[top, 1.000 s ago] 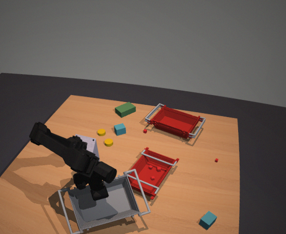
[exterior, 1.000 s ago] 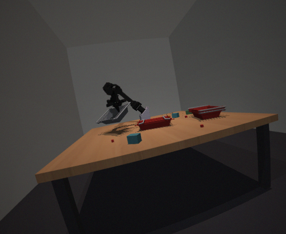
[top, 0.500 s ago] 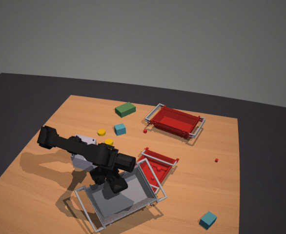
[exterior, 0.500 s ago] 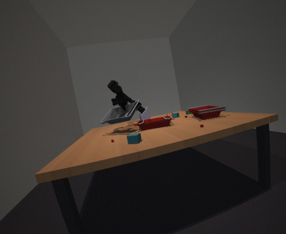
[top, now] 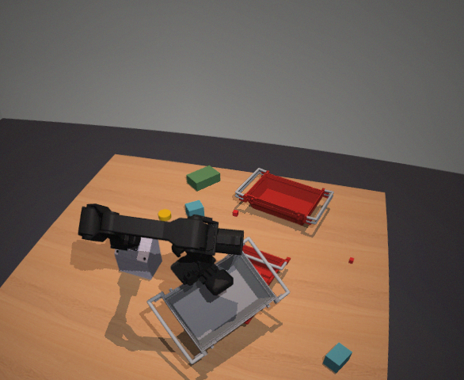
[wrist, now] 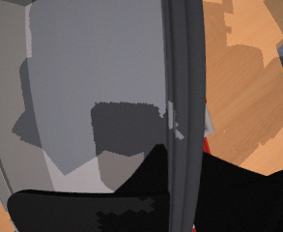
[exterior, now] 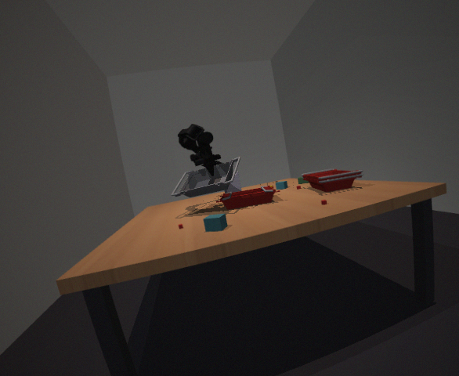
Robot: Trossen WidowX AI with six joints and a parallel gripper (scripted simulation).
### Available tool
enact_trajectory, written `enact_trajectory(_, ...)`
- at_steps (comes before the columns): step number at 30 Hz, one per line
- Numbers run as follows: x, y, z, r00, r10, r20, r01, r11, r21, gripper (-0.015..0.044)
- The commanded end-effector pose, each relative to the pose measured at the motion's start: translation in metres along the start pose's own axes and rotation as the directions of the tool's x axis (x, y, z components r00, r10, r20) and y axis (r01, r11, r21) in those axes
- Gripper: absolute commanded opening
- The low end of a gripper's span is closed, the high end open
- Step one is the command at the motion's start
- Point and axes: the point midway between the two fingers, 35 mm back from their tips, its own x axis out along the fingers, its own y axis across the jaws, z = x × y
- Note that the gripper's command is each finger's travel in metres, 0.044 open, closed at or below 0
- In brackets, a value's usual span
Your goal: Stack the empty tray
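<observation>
My gripper [top: 200,275] [exterior: 211,171] [wrist: 169,152] is shut on one long side wall of the empty grey tray [top: 257,279] [exterior: 199,178] [wrist: 98,58]. That tray hangs tilted in the air, its own two wire bars swung outward, and overlaps the loaded red tray in the top view. The loaded red tray [top: 275,258] [exterior: 247,199] stands on the table lower down. One of its wire bars [top: 260,260] [exterior: 268,189] lies across its top near the far end. Its other bar and its blocks are mostly hidden.
Another red tray [top: 285,200] [exterior: 330,184] stands at the back right, bars out. A green block [top: 203,178], a cyan block [top: 194,208] and a yellow disc [top: 164,214] lie behind the arm. Another cyan block [top: 337,357] [exterior: 215,222] lies at the front right. Small red cubes lie loose.
</observation>
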Motion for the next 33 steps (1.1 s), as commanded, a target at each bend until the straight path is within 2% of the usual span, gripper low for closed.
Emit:
enact_trajectory(1,-0.005,-0.001,-0.02,1.0,0.026,-0.002,-0.026,0.999,-0.038,0.0)
enact_trajectory(28,0.0,-0.064,-0.139,0.994,0.087,0.063,-0.06,0.939,-0.34,0.0)
enact_trajectory(33,0.001,-0.068,-0.145,0.993,0.092,0.067,-0.063,0.933,-0.355,0.0)
